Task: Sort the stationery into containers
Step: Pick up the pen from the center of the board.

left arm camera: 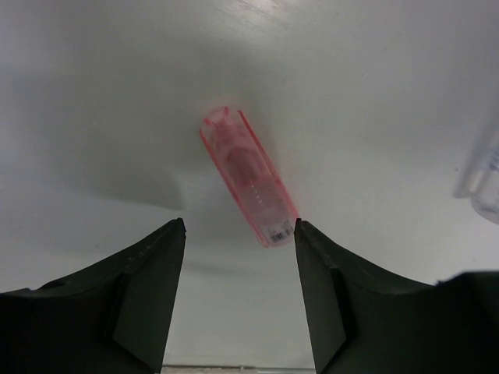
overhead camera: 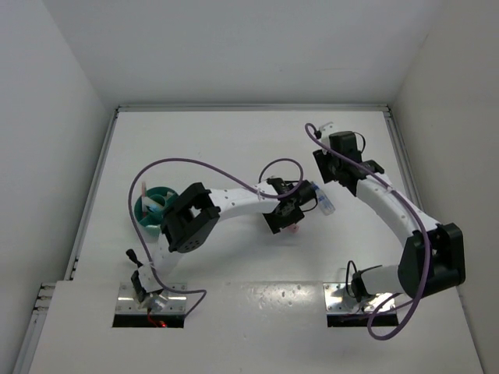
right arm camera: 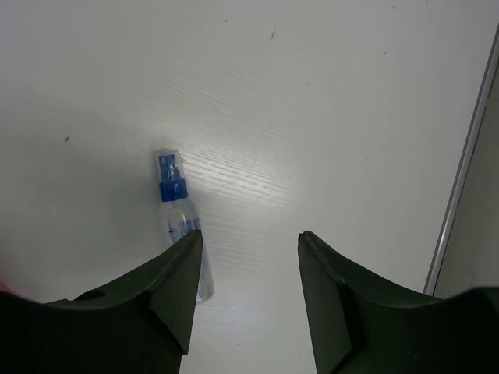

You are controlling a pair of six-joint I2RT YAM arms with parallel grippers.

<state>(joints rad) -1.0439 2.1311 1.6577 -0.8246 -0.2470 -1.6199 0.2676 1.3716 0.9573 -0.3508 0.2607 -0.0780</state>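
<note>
partly hidden by left arm (overhead camera: 234, 201), teal cup (overhead camera: 145, 210) perhaps holds a marker (overhead camera: 146, 192).

Left gripper (overhead camera: 285, 220) hovered over table (overhead camera: 234, 140) centre, clear bottle (overhead camera: 324, 204) just beside it; teal cup (overhead camera: 141, 210) stood against left arm (overhead camera: 234, 201).

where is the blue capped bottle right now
The bottle lies flat near the middle of the table, just right of the left gripper. In the right wrist view it sits outside the open right gripper, by one finger.
</note>
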